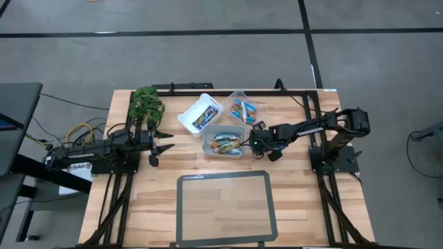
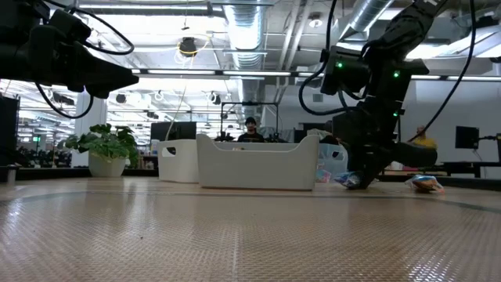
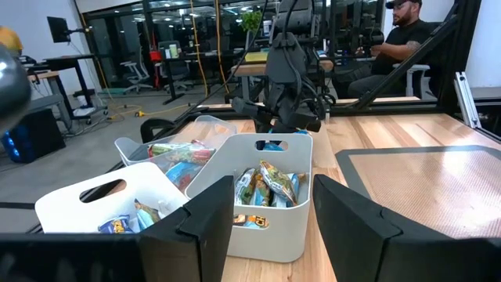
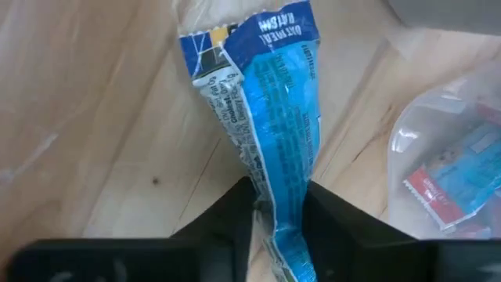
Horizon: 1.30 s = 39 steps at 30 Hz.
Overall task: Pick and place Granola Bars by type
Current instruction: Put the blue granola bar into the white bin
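The right tool (image 4: 278, 207) has its two fingers pinched on the end of a blue bar (image 4: 278, 110), the crinkled wrapper bunched between them while the rest of the bar lies out over the bare worktop (image 4: 94, 117). From above, that tool sits just at 3 o'clock of the near tub (image 1: 225, 142), which already holds a heap of bars; the clear tub (image 1: 242, 108) at about 1 o'clock of it holds blue ones, and the white tub (image 1: 199, 113) at 11 o'clock holds a few more. The bar looks light and soft in its skin: thin foil that creases and slides, with a firmer slab inside. A pinch on the sealed tail alone may let it swing or slip, so I would judge a hold across the body's middle the safer one. The left tool (image 1: 156, 144) waits well off at 9 o'clock of the tubs, fingers partly open and holding nothing, beside the plant (image 1: 146, 104). A dark-framed mat (image 1: 225, 207) lies at 6 o'clock. A seated person (image 3: 407, 39) shows beyond the worktop.
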Available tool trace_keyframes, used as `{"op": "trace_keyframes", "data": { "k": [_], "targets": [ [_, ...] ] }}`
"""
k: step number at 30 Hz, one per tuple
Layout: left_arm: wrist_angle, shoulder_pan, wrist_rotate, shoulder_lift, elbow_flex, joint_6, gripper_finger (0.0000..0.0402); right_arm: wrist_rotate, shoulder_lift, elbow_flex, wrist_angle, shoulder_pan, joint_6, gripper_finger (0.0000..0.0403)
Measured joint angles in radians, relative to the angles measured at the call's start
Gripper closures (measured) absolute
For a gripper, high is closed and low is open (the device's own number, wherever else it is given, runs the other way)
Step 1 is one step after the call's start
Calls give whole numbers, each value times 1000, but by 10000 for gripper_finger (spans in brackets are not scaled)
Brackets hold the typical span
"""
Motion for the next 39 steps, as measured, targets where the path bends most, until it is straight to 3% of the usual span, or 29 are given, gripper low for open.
{"op": "trace_keyframes", "data": {
  "k": [9,14,19,26,31,39],
  "targets": [
    [0,0,0,0,0,0,233,3,-58,-2,30,43,43,364],
    [0,0,0,0,0,0,233,8,-158,-2,45,58,194,376],
    [0,0,0,0,0,0,233,81,-254,-2,65,57,301,376],
    [0,0,0,0,0,0,233,97,-298,-1,332,63,265,371],
    [0,0,0,0,0,0,233,98,-213,67,529,23,129,375],
    [0,0,1,0,0,0,233,45,26,352,569,-52,-22,368]
  ]
}}
